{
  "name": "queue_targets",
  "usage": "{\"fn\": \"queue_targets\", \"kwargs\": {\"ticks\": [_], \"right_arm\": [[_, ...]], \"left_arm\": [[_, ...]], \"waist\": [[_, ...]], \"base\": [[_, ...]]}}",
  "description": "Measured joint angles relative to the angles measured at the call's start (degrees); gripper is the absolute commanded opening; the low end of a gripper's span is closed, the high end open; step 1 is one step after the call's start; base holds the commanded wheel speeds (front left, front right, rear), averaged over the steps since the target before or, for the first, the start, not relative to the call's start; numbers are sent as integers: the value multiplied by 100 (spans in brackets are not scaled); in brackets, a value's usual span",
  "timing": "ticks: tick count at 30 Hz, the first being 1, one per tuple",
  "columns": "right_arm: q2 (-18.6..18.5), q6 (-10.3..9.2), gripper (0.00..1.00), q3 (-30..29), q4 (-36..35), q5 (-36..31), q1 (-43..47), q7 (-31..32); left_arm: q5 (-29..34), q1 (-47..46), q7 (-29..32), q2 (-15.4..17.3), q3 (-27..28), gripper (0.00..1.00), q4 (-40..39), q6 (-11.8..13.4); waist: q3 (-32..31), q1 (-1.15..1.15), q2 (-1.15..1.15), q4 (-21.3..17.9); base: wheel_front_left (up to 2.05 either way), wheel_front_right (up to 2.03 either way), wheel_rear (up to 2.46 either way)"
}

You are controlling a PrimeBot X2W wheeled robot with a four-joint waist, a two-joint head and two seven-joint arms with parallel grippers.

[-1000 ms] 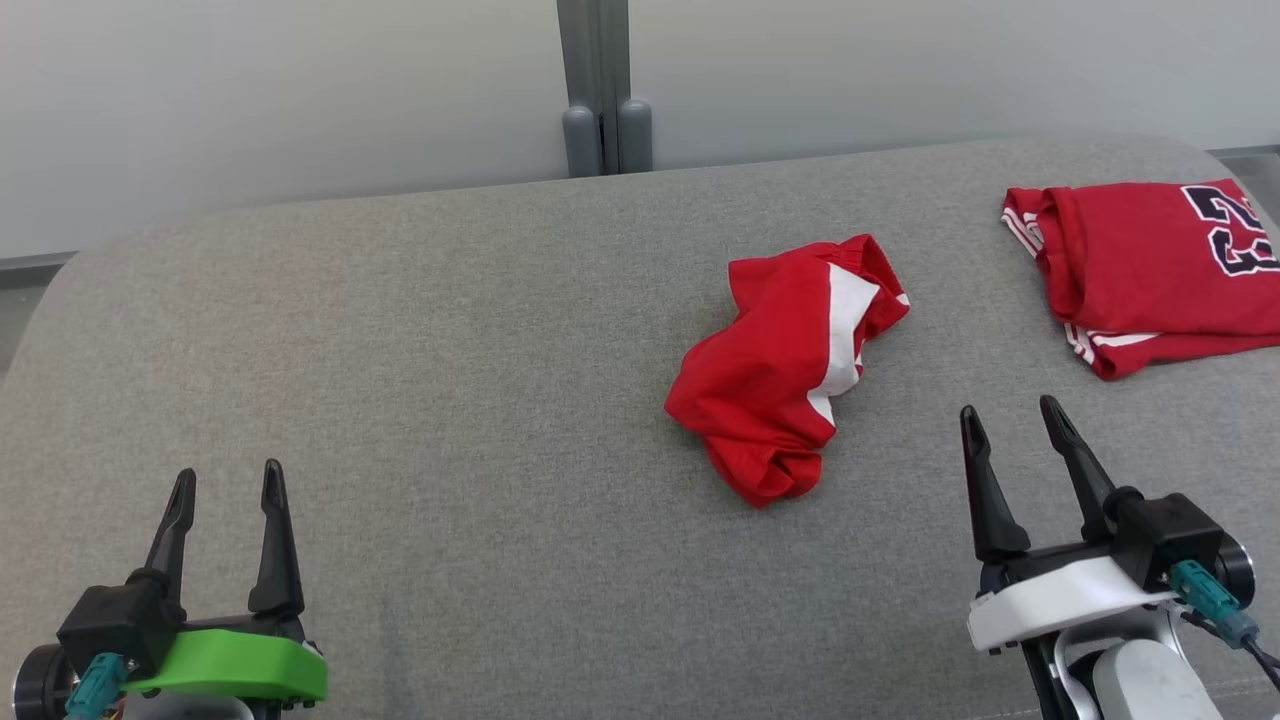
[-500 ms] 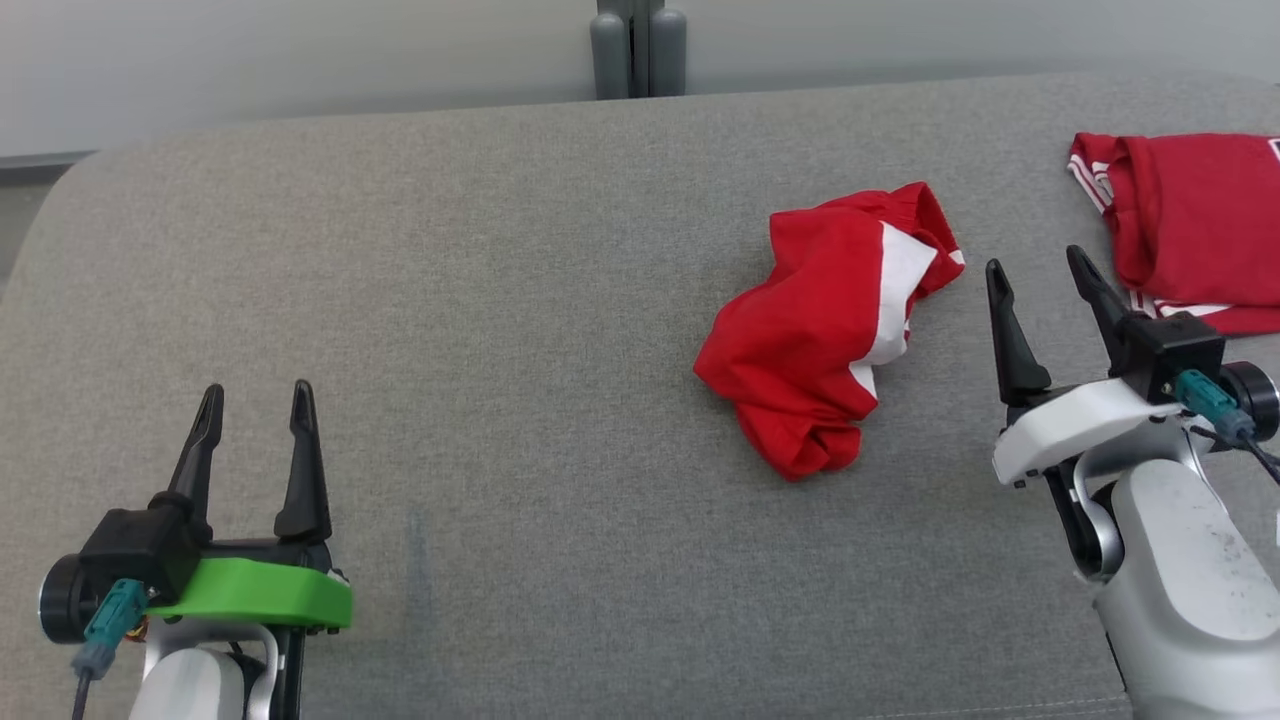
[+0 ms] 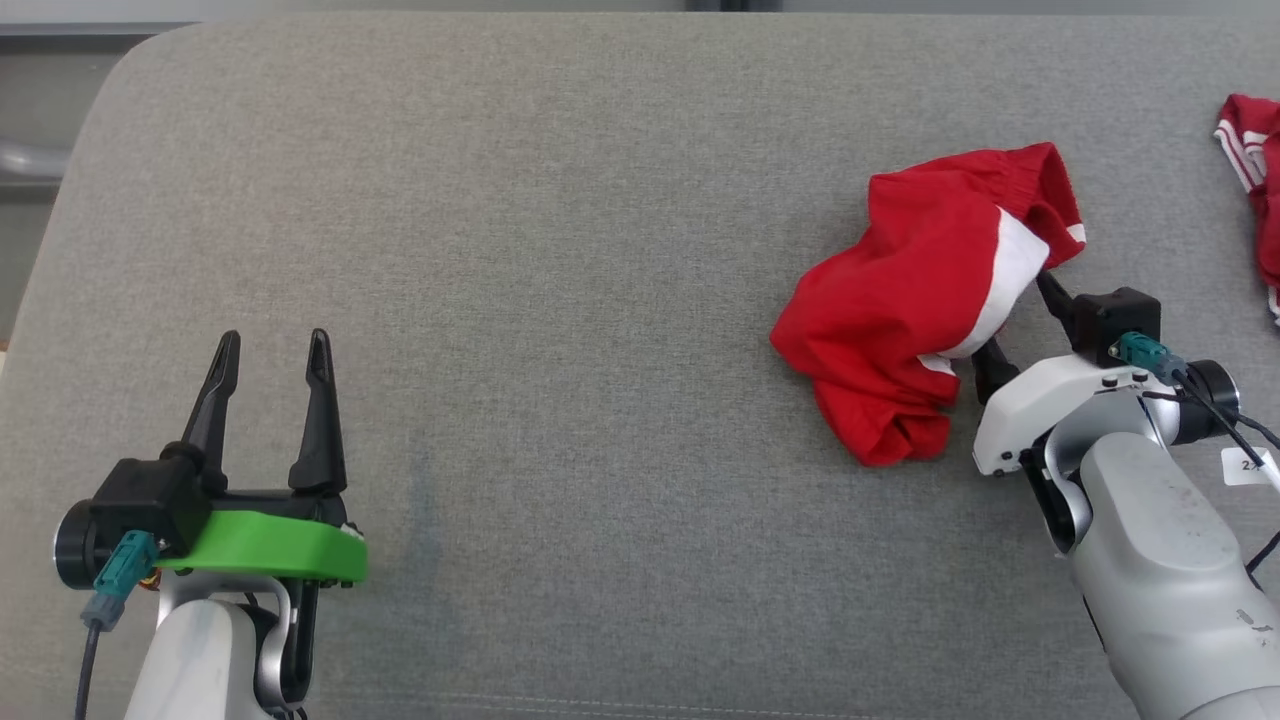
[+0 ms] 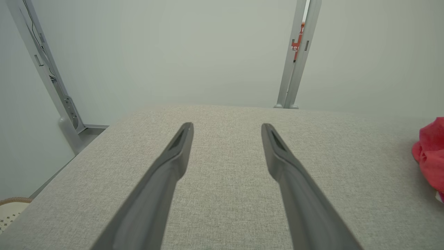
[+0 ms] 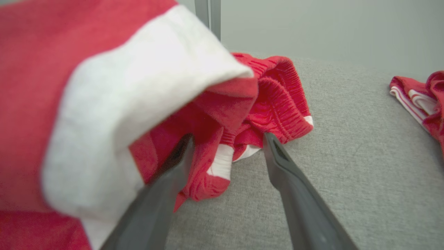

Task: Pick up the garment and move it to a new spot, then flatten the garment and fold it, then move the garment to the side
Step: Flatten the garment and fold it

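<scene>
The right fingers [image 5: 288, 180] stand spread, their tips nosed into the right edge of the crumpled red-and-white garment [image 3: 900, 300], one tip under its white fold, not closed on it. The garment lies on the grey counter [image 3: 560, 200]. Well to its left, the left fingers [image 3: 318, 400] are spread above bare counter. To its right lies another red piece [image 3: 1268, 200].

The garment [image 3: 900, 310] at the right pincer [image 5: 228, 136] is bright red with a plain white panel. A second garment [image 3: 1250, 140], farther right of that pincer, is red with thin white stripes. The tabletop [image 3: 560, 250] is heathered grey. The left pincer [image 3: 276, 337] has black fingers on a green mount, and the right one's mount is white.
</scene>
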Motion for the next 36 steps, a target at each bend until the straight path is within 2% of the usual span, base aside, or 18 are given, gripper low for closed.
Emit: {"fn": "queue_targets", "kwargs": {"ticks": [4, 5, 6, 7, 8, 17, 26, 33, 34, 35, 36], "right_arm": [[56, 0, 100, 62, 391, 84, -63, 0], [67, 0, 53, 68, 503, 136, -81, -1], [77, 0, 39, 66, 577, 183, -92, -2], [82, 0, 3, 78, 620, 204, -105, -14], [87, 0, 0, 94, 632, 210, -120, -15], [24, 0, 0, -31, -223, 310, 318, -8], [-186, 0, 0, -224, -1702, 533, 1485, -8], [-138, 0, 0, -481, -2246, 699, 2532, -8], [-109, 0, 29, -508, -2294, 737, 2629, -8], [-90, 0, 87, -525, -2336, 760, 2674, -8], [-85, 0, 100, -537, -2387, 761, 2702, -8]], "left_arm": [[23, -22, 0, -47, 43, 100, 30, -25], [32, -34, 1, -59, 49, 100, 35, -46], [51, -46, 0, -74, 54, 100, 42, -52], [58, -51, 0, -84, 62, 100, 46, -64], [64, -51, 0, -93, 77, 100, 54, -65], [187, 88, 0, -151, 256, 100, 125, -100], [248, 319, 0, -213, 315, 100, 116, -119], [276, 426, 0, -271, 314, 100, 127, -123], [277, 465, 0, -278, 321, 100, 130, -124], [277, 489, 0, -282, 318, 100, 137, -124], [282, 503, 0, -287, 312, 100, 146, -130]], "waist": [[77, 0, 0, 169], [92, 0, 0, 207], [104, 0, 0, 243], [112, 0, 0, 268], [120, 0, 0, 294], [-60, 0, 0, 201], [-378, 0, 0, -325], [-631, 0, 0, -625], [-655, 0, 0, -667], [-670, 0, 0, -699], [-685, 0, 0, -735]], "base": [[0, 0, 0], [0, 0, 0], [0, 0, 0], [0, 0, 0], [0, 0, 0], [0, 0, 0], [0, 0, 0], [0, 0, 0], [0, 0, 0], [0, 0, 0], [0, 0, 0]]}}
